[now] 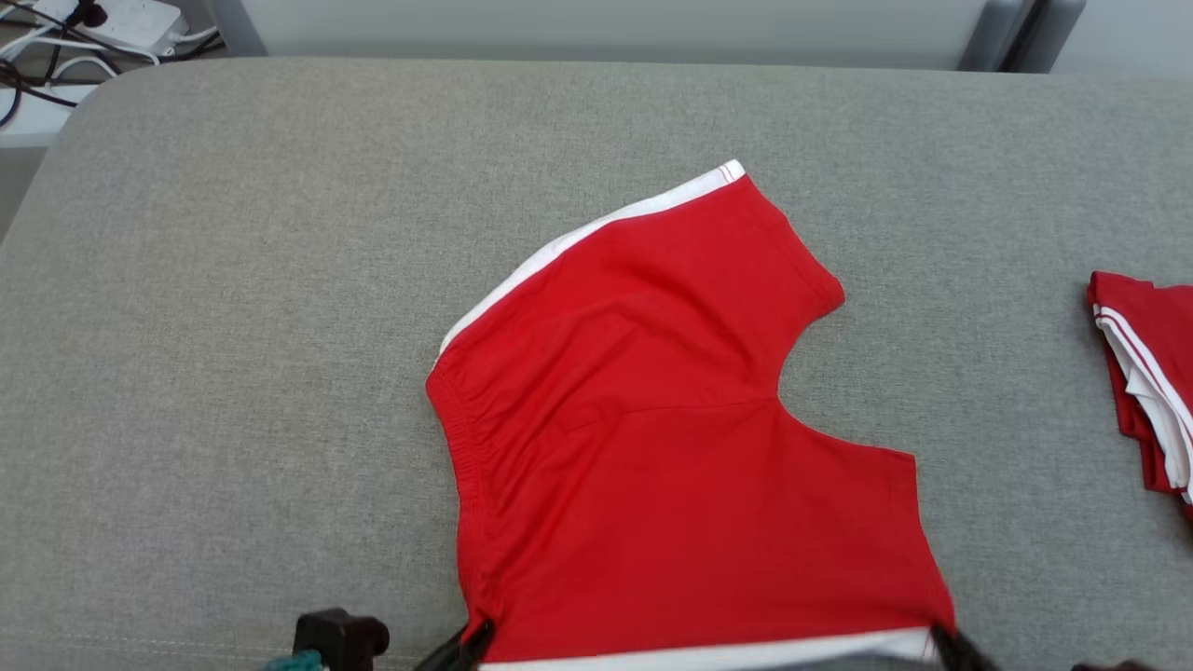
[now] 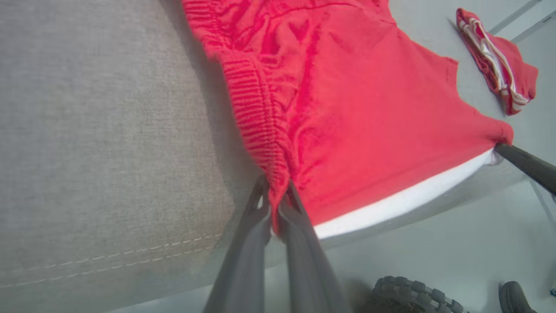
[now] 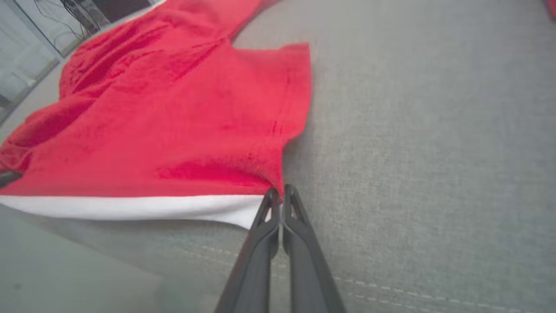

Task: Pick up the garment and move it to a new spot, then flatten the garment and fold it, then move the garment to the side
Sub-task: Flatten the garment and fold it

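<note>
Red garment [image 1: 671, 447] lies spread at the near edge of the grey fabric desk [image 1: 233, 326]; you have the left gripper [image 2: 277, 188] clamped on its waistband corner and the right gripper [image 3: 280, 193] clamped on its hem corner.

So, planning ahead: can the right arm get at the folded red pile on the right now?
Probably not yet: the right end effector is shut on a corner of the shorts. Bare table top lies between it and the folded pile, so release first.
</note>
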Available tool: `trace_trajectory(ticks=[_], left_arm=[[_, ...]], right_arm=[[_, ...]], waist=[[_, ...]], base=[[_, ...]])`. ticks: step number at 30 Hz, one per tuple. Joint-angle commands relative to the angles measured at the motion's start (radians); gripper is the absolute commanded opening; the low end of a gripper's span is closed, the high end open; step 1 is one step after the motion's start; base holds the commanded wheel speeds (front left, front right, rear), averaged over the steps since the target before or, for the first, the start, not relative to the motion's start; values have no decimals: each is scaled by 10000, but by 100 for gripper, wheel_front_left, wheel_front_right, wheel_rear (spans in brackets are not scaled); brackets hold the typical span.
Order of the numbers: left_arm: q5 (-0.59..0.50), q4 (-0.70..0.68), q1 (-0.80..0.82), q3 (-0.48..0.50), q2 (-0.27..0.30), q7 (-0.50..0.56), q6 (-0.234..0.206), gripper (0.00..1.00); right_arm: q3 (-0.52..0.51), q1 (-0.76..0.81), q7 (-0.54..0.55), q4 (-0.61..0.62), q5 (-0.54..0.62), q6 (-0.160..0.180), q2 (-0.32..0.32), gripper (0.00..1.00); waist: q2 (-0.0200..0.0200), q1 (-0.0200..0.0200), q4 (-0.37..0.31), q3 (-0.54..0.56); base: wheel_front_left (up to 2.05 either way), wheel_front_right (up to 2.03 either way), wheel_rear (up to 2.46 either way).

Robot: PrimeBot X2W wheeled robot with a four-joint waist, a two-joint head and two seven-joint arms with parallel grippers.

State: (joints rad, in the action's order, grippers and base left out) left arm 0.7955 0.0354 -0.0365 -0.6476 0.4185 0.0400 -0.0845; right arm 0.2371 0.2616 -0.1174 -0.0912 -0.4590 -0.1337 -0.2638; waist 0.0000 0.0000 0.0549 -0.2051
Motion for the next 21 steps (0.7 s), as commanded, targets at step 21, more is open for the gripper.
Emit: trace_trajectory(ticks=[21], left_arm=[[2047,631,4883,1853,-809,754,1295,0]], right_arm=[[969,-9683,3101,-2203,-2494,30,-1230,0]], waist=[[0,0,1213,-1801]], base=[[0,0,0]])
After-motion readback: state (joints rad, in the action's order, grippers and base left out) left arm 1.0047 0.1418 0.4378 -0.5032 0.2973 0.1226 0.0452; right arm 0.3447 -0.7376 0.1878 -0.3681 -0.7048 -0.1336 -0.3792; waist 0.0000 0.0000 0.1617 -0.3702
